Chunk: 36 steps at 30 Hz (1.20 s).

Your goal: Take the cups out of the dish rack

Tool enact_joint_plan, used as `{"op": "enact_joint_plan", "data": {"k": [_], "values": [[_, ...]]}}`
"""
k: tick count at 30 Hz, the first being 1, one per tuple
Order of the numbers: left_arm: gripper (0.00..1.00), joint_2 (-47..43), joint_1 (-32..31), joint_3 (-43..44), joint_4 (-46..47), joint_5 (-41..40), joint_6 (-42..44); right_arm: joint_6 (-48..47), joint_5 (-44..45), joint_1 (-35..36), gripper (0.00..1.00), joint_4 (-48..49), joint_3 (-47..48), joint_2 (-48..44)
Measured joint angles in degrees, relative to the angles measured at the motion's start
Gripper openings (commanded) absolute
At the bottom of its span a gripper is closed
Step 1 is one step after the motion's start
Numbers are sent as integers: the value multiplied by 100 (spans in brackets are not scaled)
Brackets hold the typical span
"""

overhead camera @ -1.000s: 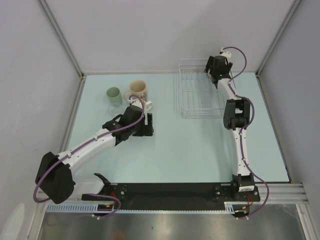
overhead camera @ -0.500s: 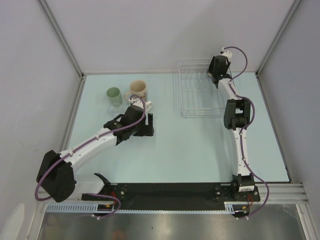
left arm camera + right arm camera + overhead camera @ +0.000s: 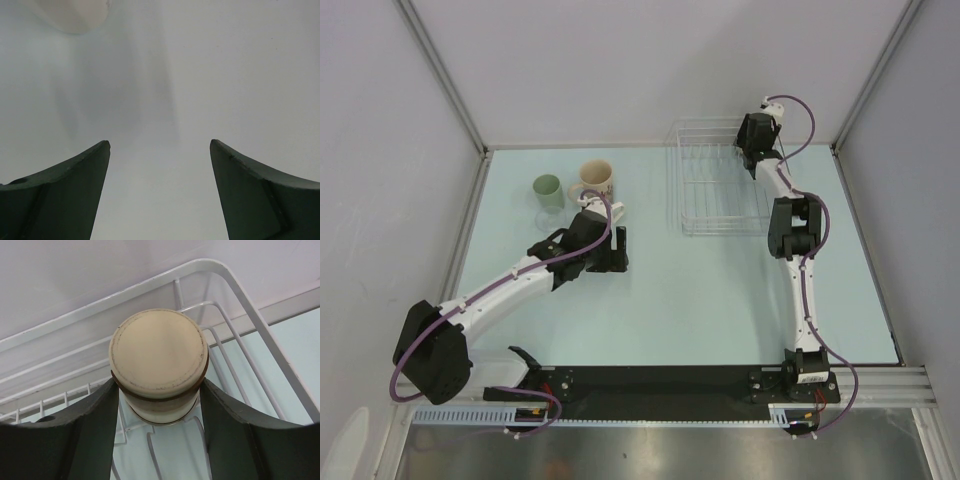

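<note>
— What's different over at the dish rack [image 3: 720, 232]?
— The right gripper [image 3: 159, 382] has closed in. Its jaws stood wide a second ago. Now they press on both sides of the tan cup [image 3: 158, 347], and the wrist view shows no gap on either side.
— Where is that cup?
— In the rack's far right corner. The rack itself sits against the desk's far edge, toward the far right corner. The cup's flat round end faces the wrist camera, with a brown band just below it. Rack wires show behind and under it, so I judge it isn't lifted yet.
— And the arm?
— Hardly shifted, seen from above. Only the jaws moved.
— What does that mean for the job?
— The grasp looks made. The next step is likely a lift clear of the wire wall and a carry onto the desk. From above I see nothing else in the rack, so this may be the last one.
— The other side?
— The left gripper [image 3: 159, 145] hangs low over bare desk, left of the middle, jaws wide and holding nothing. The pale green cup [image 3: 548, 190] and the cream cup [image 3: 597, 178] stand just beyond it, already out.
</note>
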Motion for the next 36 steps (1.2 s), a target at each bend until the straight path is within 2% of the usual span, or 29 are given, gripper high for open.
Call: {"op": "enact_joint_plan", "data": {"k": [14,30,36], "values": [[86,-26,-4,-4,7,0,-2,-20,81,57,0,275,-822,-546],[86,-260,-4,-94,15,-4,-7,-175,299,339,0,251,-920,-1139],[86,-328,-4,-94,13,-7,-48,-111,295,424,0,245,-1545,-1832]]}}
